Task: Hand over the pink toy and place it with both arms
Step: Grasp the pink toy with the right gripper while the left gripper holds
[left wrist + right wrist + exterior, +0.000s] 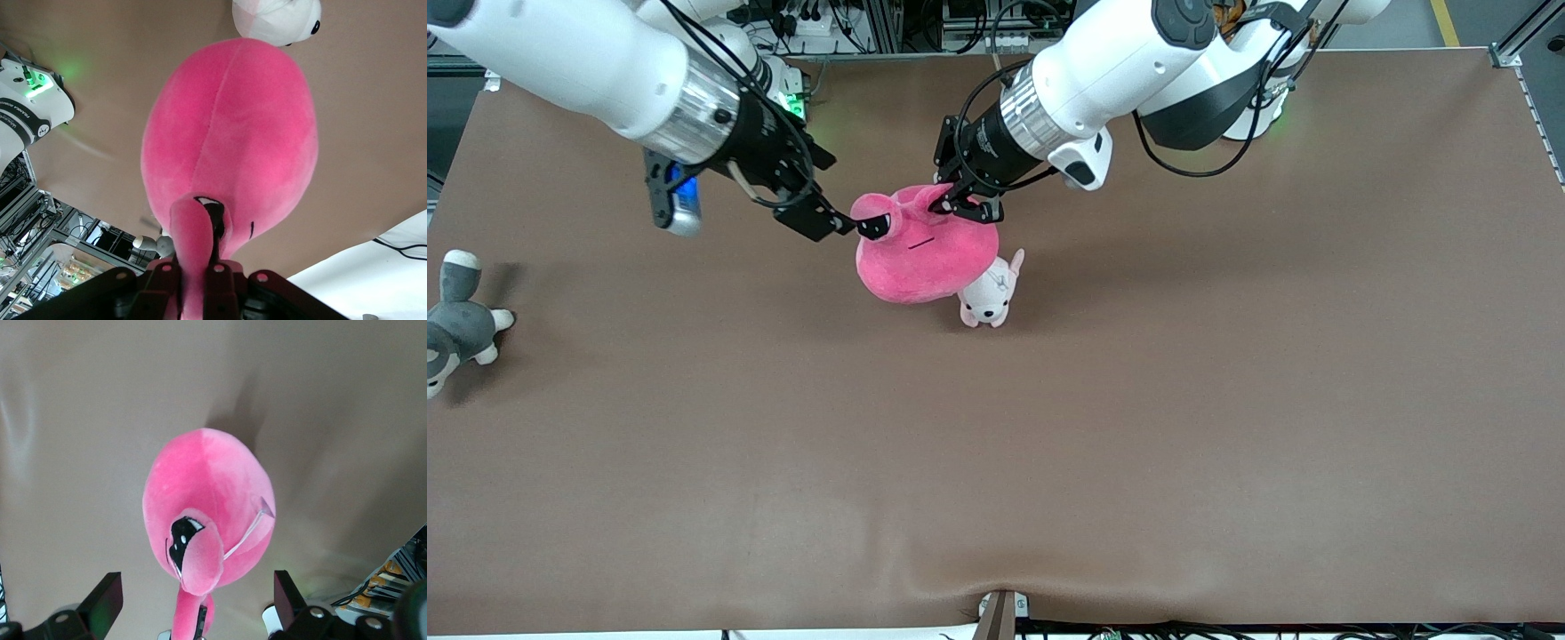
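The pink toy (pixel 923 258) hangs over the middle of the table. My left gripper (pixel 953 206) is shut on one of its eye stalks, and the round body droops below it. In the left wrist view the stalk is pinched between the fingers of my left gripper (pixel 197 275), under the pink toy (pixel 233 133). My right gripper (pixel 843 222) is open beside the toy's other eye. In the right wrist view its fingers (pixel 103 600) stand wide on either side of that eye of the pink toy (pixel 207 493), and they grip nothing.
A small pale pink-and-white puppy plush (pixel 989 293) lies on the table just under the toy, toward the left arm's end. A grey-and-white plush animal (pixel 458 324) lies at the right arm's end of the table. The brown table (pixel 1138 427) stretches toward the front camera.
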Controlling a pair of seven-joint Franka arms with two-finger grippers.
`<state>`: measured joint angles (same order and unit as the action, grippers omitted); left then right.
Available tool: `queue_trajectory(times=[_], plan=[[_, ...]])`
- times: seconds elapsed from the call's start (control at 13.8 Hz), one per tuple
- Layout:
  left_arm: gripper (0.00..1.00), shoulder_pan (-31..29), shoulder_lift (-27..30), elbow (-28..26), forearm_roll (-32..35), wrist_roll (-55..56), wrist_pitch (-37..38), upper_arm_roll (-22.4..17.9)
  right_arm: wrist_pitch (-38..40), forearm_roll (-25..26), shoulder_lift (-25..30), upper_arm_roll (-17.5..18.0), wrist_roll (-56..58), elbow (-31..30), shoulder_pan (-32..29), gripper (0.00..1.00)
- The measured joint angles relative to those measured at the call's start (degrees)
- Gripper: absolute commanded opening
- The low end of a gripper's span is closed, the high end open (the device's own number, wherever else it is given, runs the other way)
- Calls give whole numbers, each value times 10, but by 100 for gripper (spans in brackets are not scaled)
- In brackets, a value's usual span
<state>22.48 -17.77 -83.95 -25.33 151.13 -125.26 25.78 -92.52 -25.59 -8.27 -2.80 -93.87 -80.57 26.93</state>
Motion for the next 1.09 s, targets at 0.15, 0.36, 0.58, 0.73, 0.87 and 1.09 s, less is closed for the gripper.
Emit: queue_trajectory(times=[0.15,0.36,0.58,0.73,0.87,1.09], plan=[[0,0,-3,1,0,0,-1,0,-13,0,-11,-2,0,0,0,100],[0,1,-3,2,0,0,-1,0,-23,0,-25,-4,0,0,0,100],[0,2,-3,4,0,0,-1,0,-28,0,-30,-4,0,0,1,100],[0,2,-3,5,0,0,-1,0,-29,0,-30,-4,0,1,1,100],[0,2,-3,5,0,0,-1,0,-28,0,-30,-3,0,2,1,100],[0,2,-3,5,0,0,-1,0,-24,-1,-30,-2,0,2,8,100]])
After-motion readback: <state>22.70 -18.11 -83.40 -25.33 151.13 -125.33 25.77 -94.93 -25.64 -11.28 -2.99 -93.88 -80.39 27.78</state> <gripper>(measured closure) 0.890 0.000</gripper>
